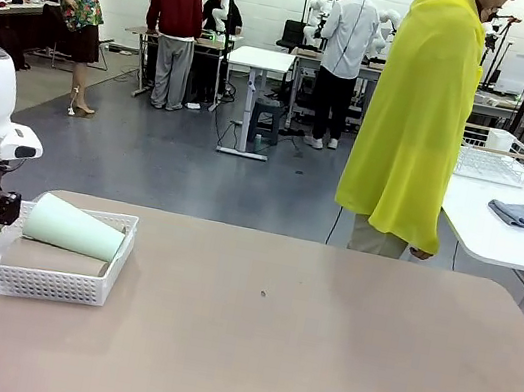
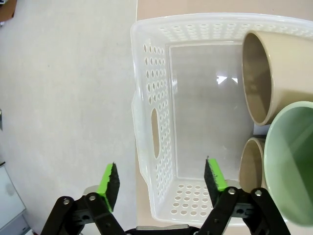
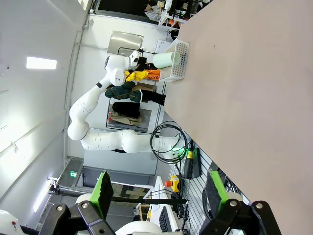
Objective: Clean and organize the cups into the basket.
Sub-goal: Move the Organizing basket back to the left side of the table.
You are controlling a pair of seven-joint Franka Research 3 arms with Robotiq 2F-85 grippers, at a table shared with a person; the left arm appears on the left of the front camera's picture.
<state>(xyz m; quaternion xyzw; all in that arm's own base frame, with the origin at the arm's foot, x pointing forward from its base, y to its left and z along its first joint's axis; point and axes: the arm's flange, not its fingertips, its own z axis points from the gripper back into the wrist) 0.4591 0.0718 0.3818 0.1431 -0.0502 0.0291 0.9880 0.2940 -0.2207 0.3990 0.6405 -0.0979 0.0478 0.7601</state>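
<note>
All three cups are lying on their sides in the shallow white perforated plastic basket [image 1: 43, 284], which is sitting at about eight o'clock on the beige table [image 1: 297, 344] in the front view. The tall pale mint green tumbler [image 1: 74, 227] is resting on top, leaning on the basket's rim. In the left wrist view a tall taupe-brown matte tumbler [image 2: 274, 63] is lying at two o'clock, a second taupe-brown tumbler [image 2: 252, 164] at four o'clock, both partly under the green one. Judging from this, the placing step is finishing; the next move probably calls for lifting the left arm away without catching the lattice wall.

The left gripper [image 2: 161, 178] is hovering over the basket's end wall, its green-padded fingers spread wide, one outside the rim and one above the basket's inside, holding nothing and touching nothing that I can see.

The right gripper [image 3: 159, 188] is standing wide open and empty, well apart from the basket, looking along the table's edge.
</note>
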